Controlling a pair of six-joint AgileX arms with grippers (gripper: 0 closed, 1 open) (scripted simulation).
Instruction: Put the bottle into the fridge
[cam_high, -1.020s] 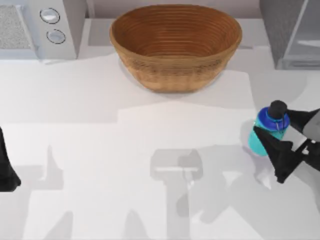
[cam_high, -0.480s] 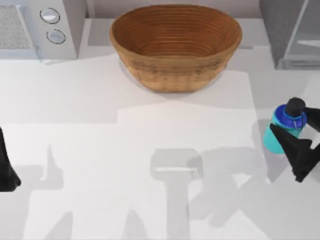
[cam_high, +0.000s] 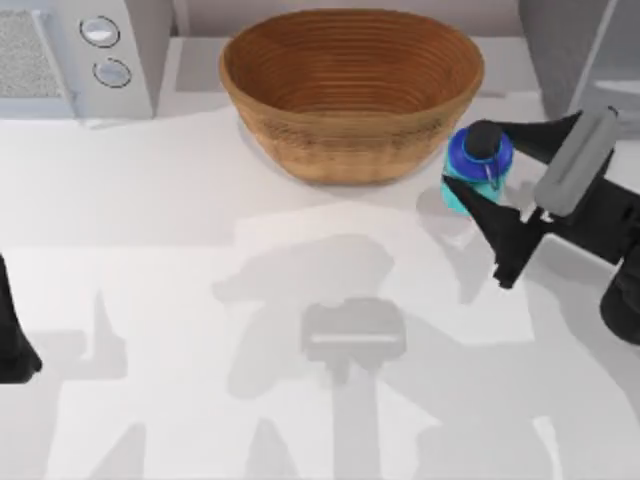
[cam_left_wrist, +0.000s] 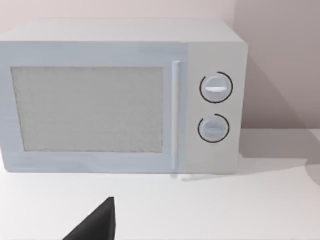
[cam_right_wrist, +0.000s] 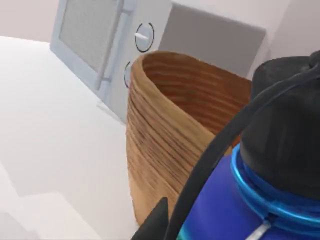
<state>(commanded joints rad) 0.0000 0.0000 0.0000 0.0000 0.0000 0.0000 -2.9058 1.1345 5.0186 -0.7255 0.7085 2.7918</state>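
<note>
My right gripper (cam_high: 490, 185) pinches the upright bottle (cam_high: 476, 165) beside the basket (cam_high: 350, 90); the fridge (cam_high: 585, 60) lies just rightward and behind. Left arm stays parked.

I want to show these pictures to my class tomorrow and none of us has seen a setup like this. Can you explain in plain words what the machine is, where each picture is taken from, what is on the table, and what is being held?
This is a computer-rendered scene of two robot arms at a white table, each ending in a two-finger gripper.

One picture looks down from above the table. The other two come from small cameras on the arms' wrists.

From above, a microwave stands at the back left, a woven basket at the back middle and a grey fridge at the back right.

The right gripper is closed on a small turquoise bottle with a black cap, just right of the basket. Its wrist camera sees the bottle up close, with the basket behind.

The left gripper is parked at the table's left edge; its camera faces the microwave.
</note>
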